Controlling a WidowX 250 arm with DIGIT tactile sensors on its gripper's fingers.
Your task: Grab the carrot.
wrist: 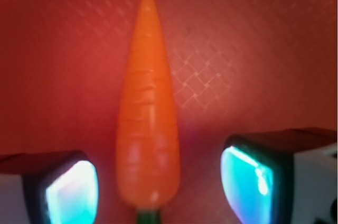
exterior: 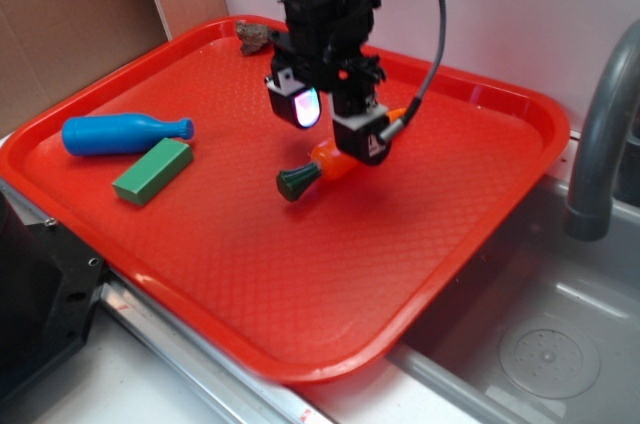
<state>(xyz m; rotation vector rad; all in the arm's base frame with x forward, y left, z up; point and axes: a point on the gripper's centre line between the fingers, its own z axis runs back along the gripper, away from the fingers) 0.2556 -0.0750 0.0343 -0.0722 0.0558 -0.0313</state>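
Wrist view: carrot (wrist: 148, 123) lies flat on the red tray (wrist: 253, 49), tip pointing away from cam, fat end w/ green stem cap nearest. It sits between the two fingers (wrist: 71, 192), roughly centred, gap visible on both sides, so fingers spread apart, not touching it yet. Right pad looks a bit further from the carrot than the left one.

Exterior view: carrot (exterior: 335, 162) near tray centre, stem cap toward front-left, tip partly hidden behind the gripper (exterior: 335, 124). Gripper is down low, straddling the carrot's body, near tray surface; can't tell if fingertips touch the tray (exterior: 300, 284).

Progress, my read: approach + align done, descent prob. nearly done. Left: squeeze shut on carrot, then lift. No grasp yet, carrot not raised.

Others, well apart on tray's left side: blue bottle (exterior: 125, 133) and green block (exterior: 153, 171) just beside it. Small brown lump (exterior: 254, 36) at tray's far edge, can't ID. Tray overhangs a sink (exterior: 540, 334), faucet (exterior: 600, 134) at right.
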